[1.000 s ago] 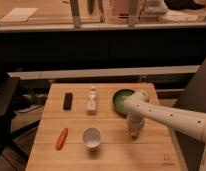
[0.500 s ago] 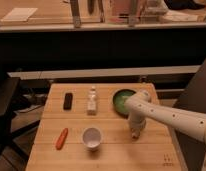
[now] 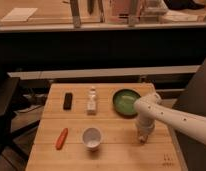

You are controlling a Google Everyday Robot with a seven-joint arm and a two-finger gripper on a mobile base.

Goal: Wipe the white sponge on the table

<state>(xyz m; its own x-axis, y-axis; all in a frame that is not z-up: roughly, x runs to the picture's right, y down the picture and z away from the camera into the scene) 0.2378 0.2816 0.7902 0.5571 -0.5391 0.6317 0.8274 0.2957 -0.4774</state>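
White arm's two-finger gripper [image 3: 142, 136] pointing down at light-wood plank table [image 3: 116, 156], right of round white cup [image 3: 92, 137], grip state impossible to tell

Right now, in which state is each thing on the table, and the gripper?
gripper: down at the right side of the table, pointing downward.
white sponge: not clearly visible, maybe under the gripper.
white cup: upright, mouth up.
small white bottle: standing upright.
green bowl: upright, behind the gripper.
orange object: lying flat.
black object: lying flat.
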